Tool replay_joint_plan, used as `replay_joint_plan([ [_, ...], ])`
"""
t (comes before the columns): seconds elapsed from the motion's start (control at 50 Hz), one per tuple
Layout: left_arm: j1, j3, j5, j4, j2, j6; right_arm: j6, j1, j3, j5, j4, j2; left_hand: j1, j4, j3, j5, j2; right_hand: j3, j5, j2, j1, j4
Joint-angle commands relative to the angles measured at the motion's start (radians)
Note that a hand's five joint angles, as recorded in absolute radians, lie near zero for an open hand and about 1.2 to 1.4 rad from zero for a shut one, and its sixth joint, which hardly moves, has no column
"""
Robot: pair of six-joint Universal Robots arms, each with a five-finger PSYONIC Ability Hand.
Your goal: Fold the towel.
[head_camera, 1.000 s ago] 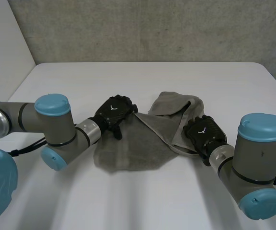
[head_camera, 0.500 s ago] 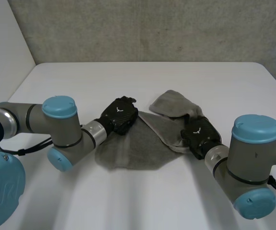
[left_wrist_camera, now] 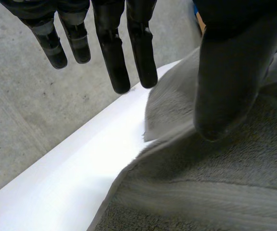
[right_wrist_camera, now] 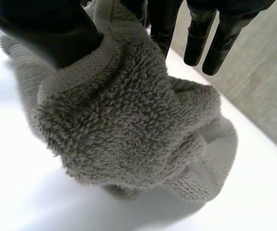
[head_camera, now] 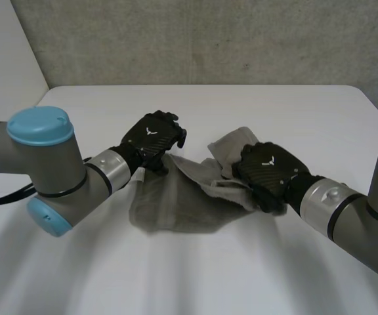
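Observation:
A grey terry towel [head_camera: 176, 203] lies crumpled on the white table [head_camera: 209, 105], its right part bunched and lifted. My right hand [head_camera: 268, 172] is shut on that bunch: in the right wrist view the thumb [right_wrist_camera: 47, 33] presses the towel [right_wrist_camera: 129, 134] against the fingers, and the bunch hangs below the palm. My left hand [head_camera: 151, 141] hovers at the towel's far left corner. In the left wrist view its fingers [left_wrist_camera: 114, 53] are straight and clear of the cloth, and its thumb [left_wrist_camera: 230, 72] is just over the towel's edge [left_wrist_camera: 215, 183].
A grey wall runs behind the table's far edge. Bare white tabletop surrounds the towel on every side, with wide room at the front and back. Both forearms reach in low from the sides.
My right hand has closed on the towel's right part and lifted it leftward into a bunch. My left hand has closed, then opened again, and has risen at the far left corner.

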Motion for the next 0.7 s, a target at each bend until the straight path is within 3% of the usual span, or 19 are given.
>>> replay_joint_plan([
  [0.02, -0.006, 0.087, -0.011, 0.046, -0.132, 0.000, -0.047, -0.019, 0.042, -0.011, 0.016, -0.006, -0.083, -0.056, -0.042, -0.074, -0.084, -0.050, 0.094, 0.206, 0.131, -0.078],
  [0.26, -0.027, 0.190, -0.001, 0.047, -0.283, 0.002, -0.051, -0.033, 0.048, -0.007, -0.011, -0.028, -0.053, -0.056, -0.042, -0.045, -0.055, -0.050, 0.094, 0.206, 0.131, -0.078],
  [0.3, -0.031, 0.202, -0.011, 0.047, -0.307, 0.002, -0.051, -0.033, 0.050, -0.005, -0.019, -0.028, 0.203, -0.056, -0.042, 0.211, 0.202, -0.050, 0.094, 0.206, 0.131, -0.078],
  [0.32, -0.031, 0.202, -0.011, 0.047, -0.307, 0.002, -0.051, -0.033, 0.050, -0.005, -0.019, -0.028, 0.205, -0.056, -0.042, 0.213, 0.204, -0.050, 0.094, 0.206, 0.131, -0.078],
  [0.36, -0.031, 0.208, -0.015, 0.047, -0.318, 0.002, -0.043, -0.036, 0.056, 0.001, -0.034, -0.025, 0.719, -0.056, -0.042, 0.727, 0.718, -0.050, 0.094, 0.206, 0.131, -0.078],
  [0.44, -0.029, 0.201, -0.025, 0.040, -0.309, 0.002, -0.045, -0.045, 0.068, 0.007, -0.046, -0.019, 0.751, -0.056, -0.042, 0.759, 0.749, -0.050, 0.084, 0.195, 0.120, -0.078],
  [0.48, -0.029, 0.191, -0.042, 0.035, -0.297, 0.002, -0.048, -0.051, 0.073, 0.015, -0.050, -0.013, 0.751, -0.056, -0.042, 0.759, 0.749, -0.050, -0.025, 0.087, 0.011, -0.078],
  [0.5, -0.029, 0.175, -0.071, 0.024, -0.269, 0.002, -0.048, -0.051, 0.074, 0.023, -0.046, 0.009, 0.751, -0.056, -0.042, 0.759, 0.749, -0.050, -0.199, -0.088, -0.163, -0.078],
  [0.52, -0.029, 0.147, -0.102, 0.009, -0.232, 0.002, -0.049, -0.051, 0.071, 0.035, -0.042, 0.045, 0.751, -0.056, -0.042, 0.759, 0.749, -0.050, -0.535, -0.424, -0.499, -0.078],
  [0.54, -0.029, 0.147, -0.102, 0.009, -0.232, 0.002, -0.049, -0.051, 0.071, 0.035, -0.042, 0.046, 0.751, -0.056, -0.042, 0.759, 0.749, -0.050, -0.539, -0.427, -0.502, -0.078],
  [0.56, -0.018, 0.112, -0.125, -0.005, -0.187, 0.002, -0.051, -0.049, 0.068, 0.058, -0.039, 0.081, 0.751, -0.056, -0.042, 0.759, 0.749, -0.050, -0.867, -0.755, -0.831, -0.078],
  [0.7, -0.012, -0.039, -0.146, -0.037, -0.057, 0.000, -0.055, -0.045, 0.059, 0.148, -0.076, 0.136, 0.751, -0.056, -0.042, 0.759, 0.749, -0.050, -0.923, -0.812, -0.887, -0.078],
])
